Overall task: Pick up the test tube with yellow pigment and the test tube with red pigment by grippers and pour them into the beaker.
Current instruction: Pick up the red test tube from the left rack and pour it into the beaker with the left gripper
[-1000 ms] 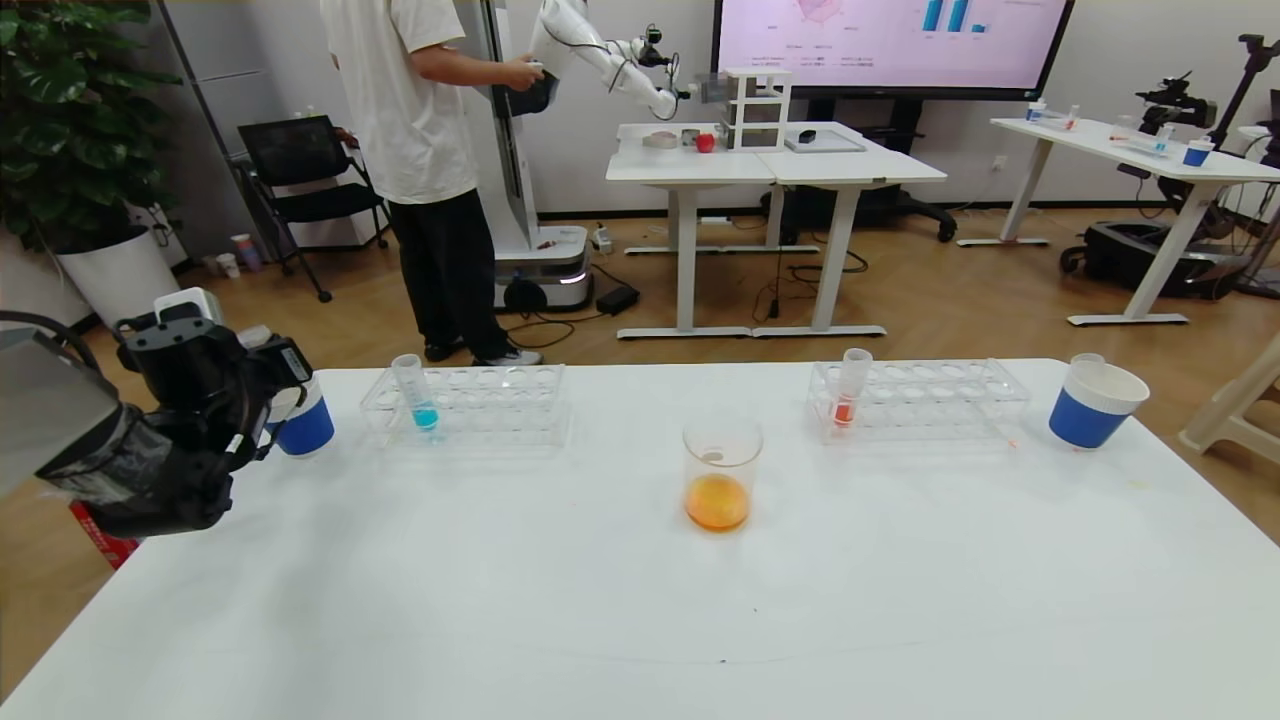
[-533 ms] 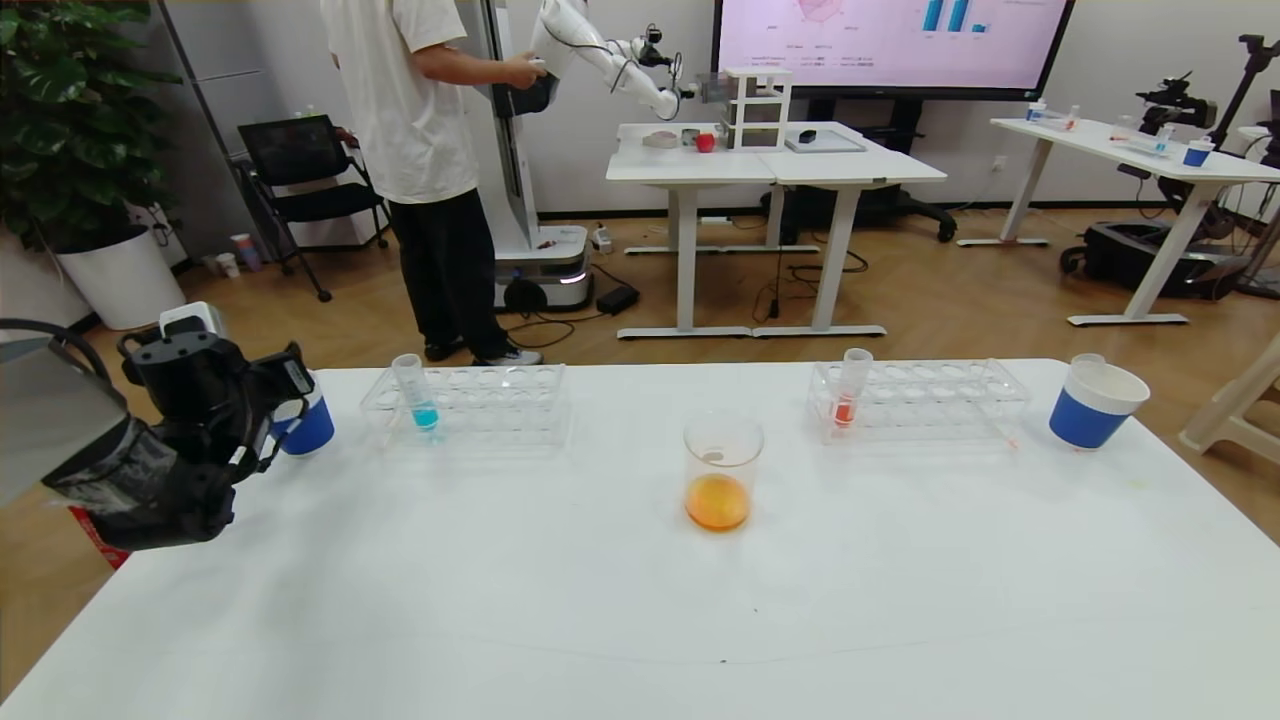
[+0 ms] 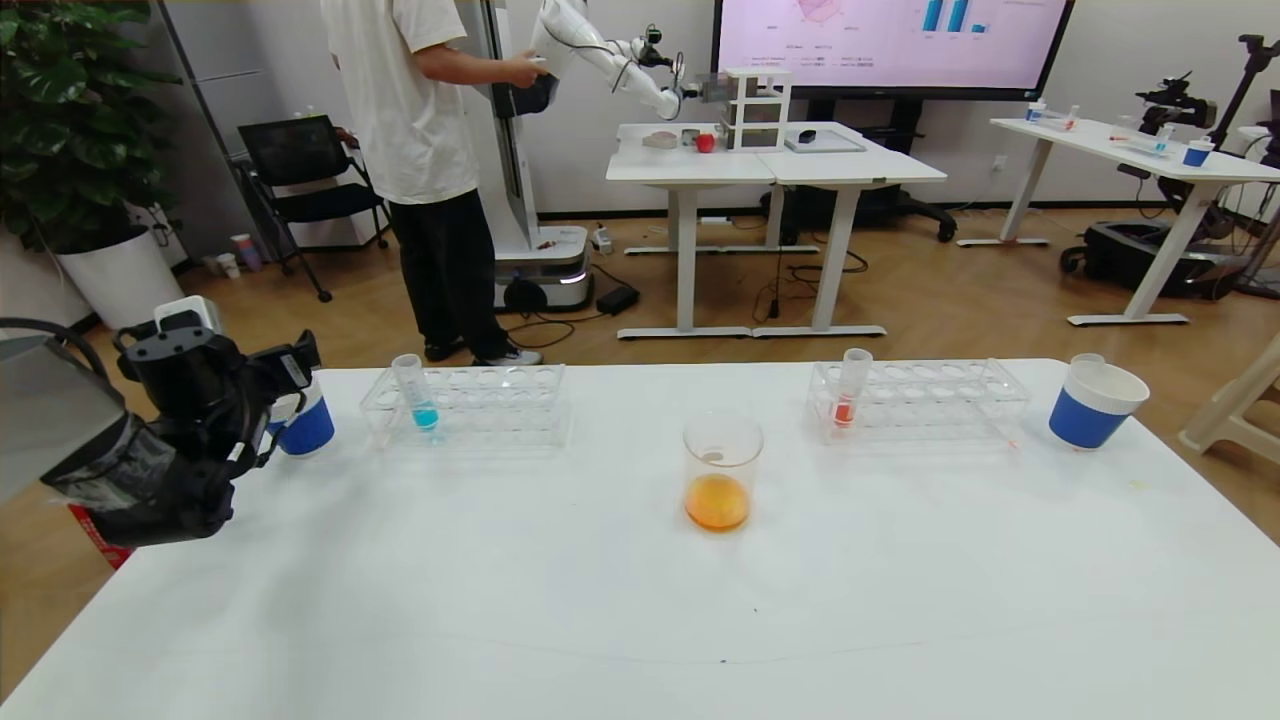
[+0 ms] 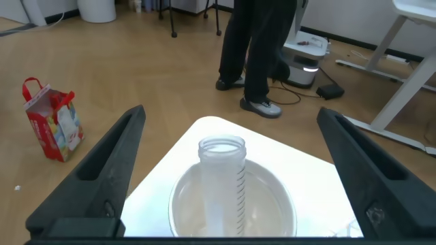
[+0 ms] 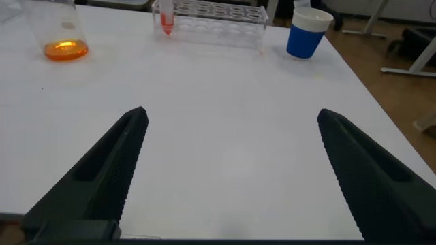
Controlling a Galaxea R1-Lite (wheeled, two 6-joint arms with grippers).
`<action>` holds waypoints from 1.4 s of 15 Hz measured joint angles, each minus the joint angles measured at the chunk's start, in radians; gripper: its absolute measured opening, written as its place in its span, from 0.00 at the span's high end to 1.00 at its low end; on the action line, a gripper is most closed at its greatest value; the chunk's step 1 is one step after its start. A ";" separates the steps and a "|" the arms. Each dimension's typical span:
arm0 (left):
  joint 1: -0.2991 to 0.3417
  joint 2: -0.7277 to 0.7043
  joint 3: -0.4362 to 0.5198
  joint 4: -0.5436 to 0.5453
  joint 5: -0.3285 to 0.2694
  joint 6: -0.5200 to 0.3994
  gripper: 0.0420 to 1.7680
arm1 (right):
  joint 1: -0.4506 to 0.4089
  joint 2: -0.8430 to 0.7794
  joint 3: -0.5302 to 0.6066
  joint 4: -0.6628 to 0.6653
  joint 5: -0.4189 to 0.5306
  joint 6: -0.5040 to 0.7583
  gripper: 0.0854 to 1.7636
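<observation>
The beaker (image 3: 722,474) stands upright at the middle of the tabletop (image 3: 640,600), clear glass with orange liquid pooled in its bottom. Behind it and to the right, well apart, the test tube with red pigment (image 3: 851,388) stands nearly upright in the end slot of a clear rack (image 3: 925,400) nearest the beaker, a little red-orange liquid at its bottom.

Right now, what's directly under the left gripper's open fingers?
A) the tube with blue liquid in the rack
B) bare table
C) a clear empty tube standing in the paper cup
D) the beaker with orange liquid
C: in the left wrist view the left gripper is open over a clear tube standing in the white-lined paper cup; the beaker sits mid-table, far from that arm.
</observation>
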 joint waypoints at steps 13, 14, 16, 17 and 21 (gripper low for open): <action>-0.322 -0.210 -0.185 0.314 0.035 0.064 0.01 | 0.000 0.000 0.000 0.000 0.000 0.000 0.02; -0.347 -0.228 -0.181 0.315 0.053 0.080 0.01 | 0.000 0.000 0.000 0.000 0.000 0.000 0.02; -0.389 -0.282 -0.168 0.314 0.074 0.121 0.01 | 0.000 0.000 0.000 0.000 0.000 0.000 0.02; -0.404 -0.319 -0.154 0.317 0.077 0.134 0.01 | 0.000 0.000 0.000 0.000 0.000 0.000 0.02; -0.442 -0.513 -0.037 0.397 0.079 0.171 0.01 | 0.000 0.000 0.000 0.000 0.000 0.000 0.02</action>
